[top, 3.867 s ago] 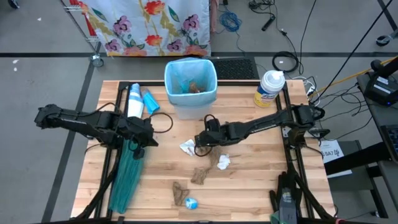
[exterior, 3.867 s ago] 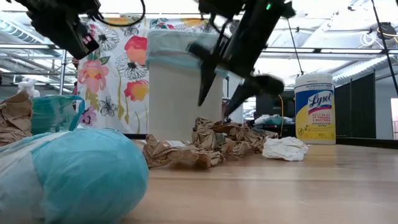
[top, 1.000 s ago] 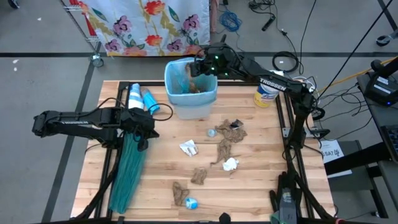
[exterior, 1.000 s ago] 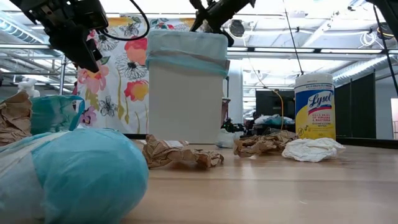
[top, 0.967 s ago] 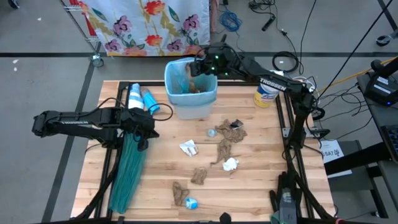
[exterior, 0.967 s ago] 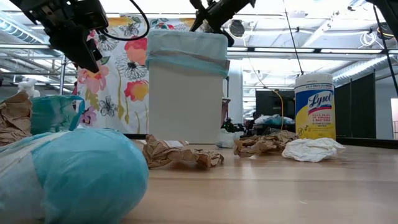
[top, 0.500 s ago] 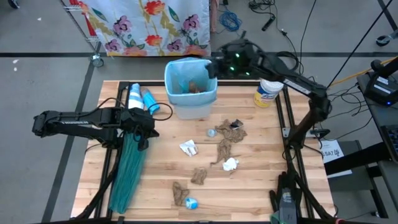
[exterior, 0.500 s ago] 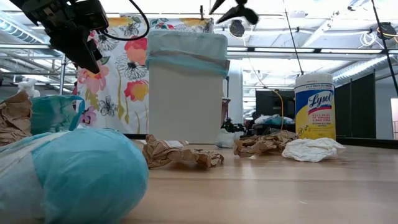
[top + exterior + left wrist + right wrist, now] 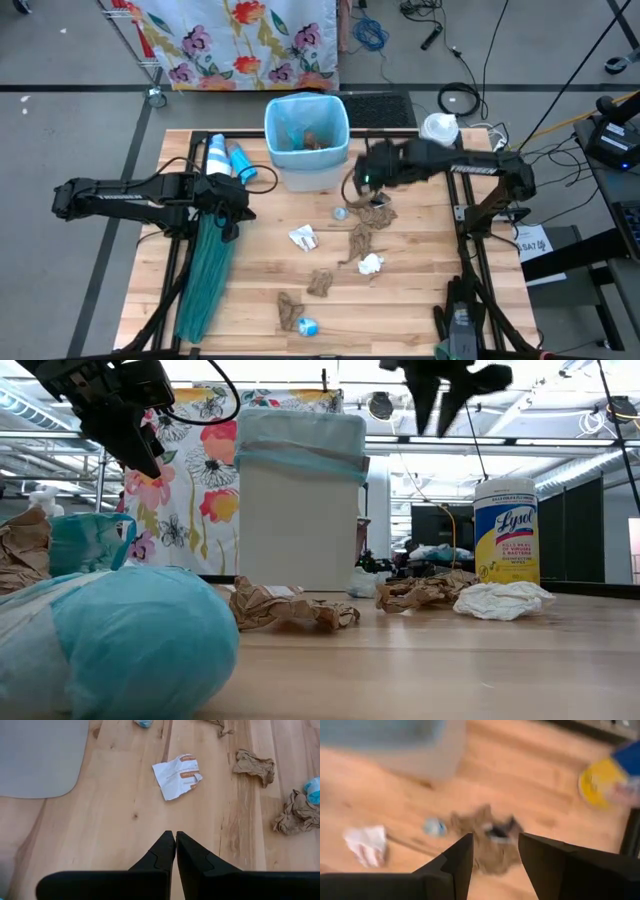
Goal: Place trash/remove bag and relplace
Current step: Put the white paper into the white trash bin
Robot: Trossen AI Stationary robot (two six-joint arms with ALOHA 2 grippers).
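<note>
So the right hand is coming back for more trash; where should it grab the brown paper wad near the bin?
Probably from straight above, pinching a raised fold of the brown paper wad. It lies flat and crumpled on the table, and the open right hand is almost over it.

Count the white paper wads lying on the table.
2. One white wad lies mid-table before the bin; the other sits beside the brown scraps. More may hide inside the bin.

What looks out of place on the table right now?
Crumpled brown paper, a white wad and a printed wrapper lie loose on the table, not in the lined bin. The open right gripper hangs empty above them.
</note>
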